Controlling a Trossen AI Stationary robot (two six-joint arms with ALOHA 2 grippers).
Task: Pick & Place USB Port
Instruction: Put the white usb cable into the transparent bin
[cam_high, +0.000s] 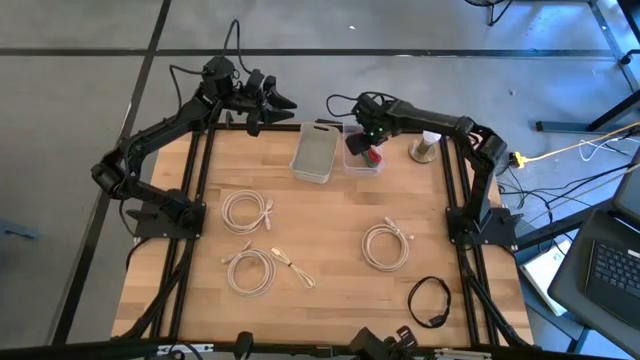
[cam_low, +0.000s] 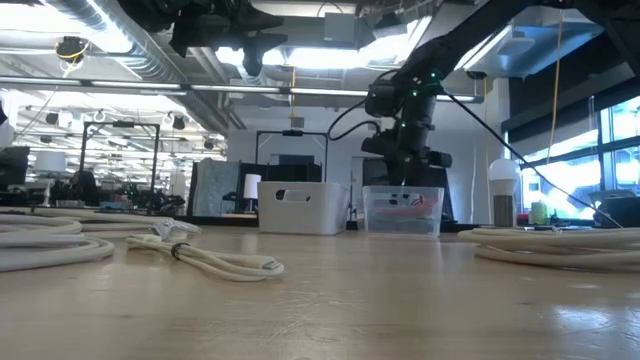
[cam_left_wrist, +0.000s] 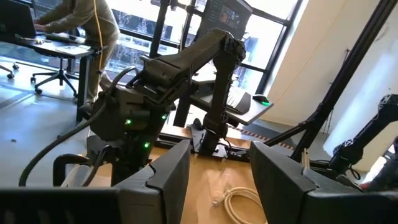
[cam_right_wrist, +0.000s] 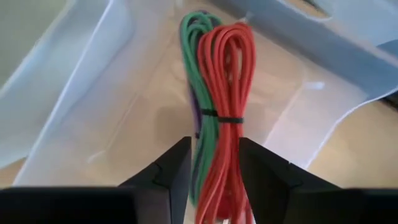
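Observation:
A bundle of red and green cables (cam_right_wrist: 221, 81), bound with a black tie, lies in the clear plastic bin (cam_high: 352, 166) at the table's far edge; it shows red in the high view (cam_high: 375, 157). My right gripper (cam_right_wrist: 214, 180) hangs over this bin (cam_low: 385, 225), closing on the bundle's near end. My left gripper (cam_high: 285, 103) is open and empty, raised beyond the table's far edge, left of the white bin (cam_high: 313, 153). My right gripper has the near end of the cable bundle (cam_right_wrist: 217, 162) between its two fingers, the strands running along the fingers. The fingers come from above, slanting down into the bin. The bundle's far loop end (cam_right_wrist: 214, 25) rests on the bin's floor.
Three white cable coils lie on the table (cam_high: 247, 210), (cam_high: 250, 270), (cam_high: 387, 245), and a black cable (cam_high: 430, 300) near the front right. A small white bottle (cam_high: 428, 148) stands right of the clear bin. A person stands in the room beyond (cam_left_wrist: 81, 25).

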